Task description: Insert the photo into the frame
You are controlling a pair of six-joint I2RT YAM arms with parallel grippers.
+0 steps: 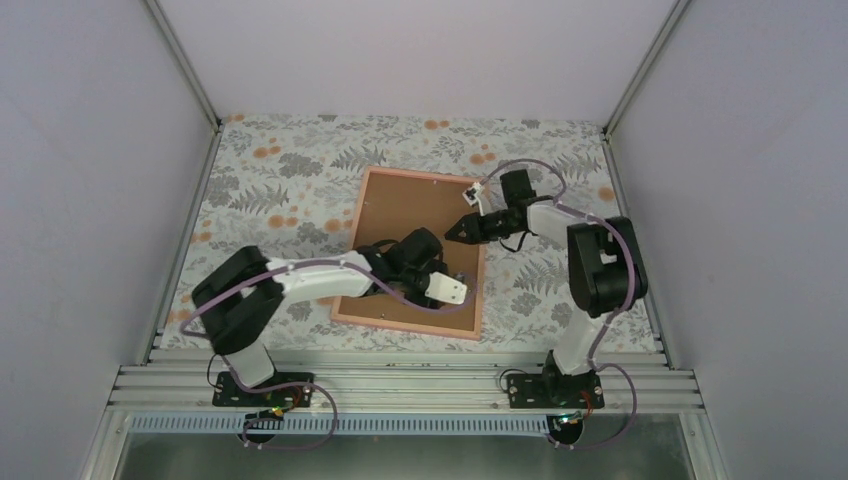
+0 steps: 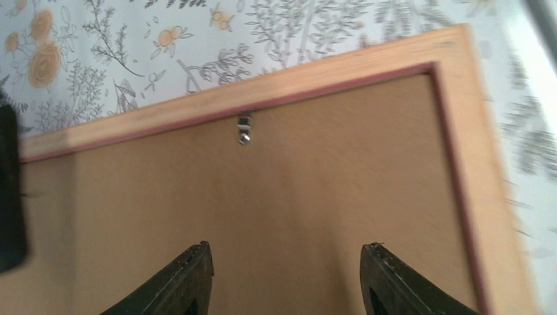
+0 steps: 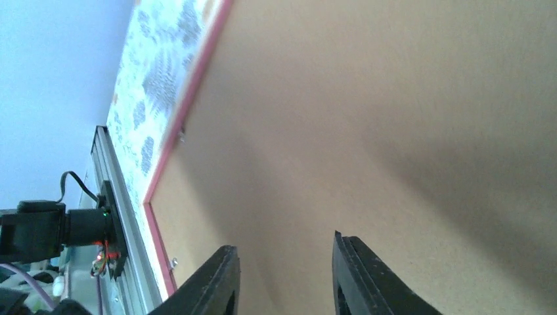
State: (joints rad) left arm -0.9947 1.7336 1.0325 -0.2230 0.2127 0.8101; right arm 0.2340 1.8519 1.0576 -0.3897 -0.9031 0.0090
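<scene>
The frame (image 2: 315, 77) lies face down under the left fingers (image 2: 187, 282) and right fingers (image 3: 217, 282), both parted and empty. Photo unseen. The backing board (image 2: 295, 190) could lift out if its clip (image 2: 244, 129) isn't turned.

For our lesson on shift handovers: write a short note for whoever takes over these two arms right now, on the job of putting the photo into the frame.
Left gripper: open, empty, over the brown backing board.
Right gripper: jaws apart, empty, over the board near the frame's right side.
Frame: face down on the floral tablecloth, with the board seated inside it.
Photo: not visible; it may lie under the board, cannot tell.
Done: backing in place.
Left: probably confirm that the photo is inside and check the metal clips.
</scene>
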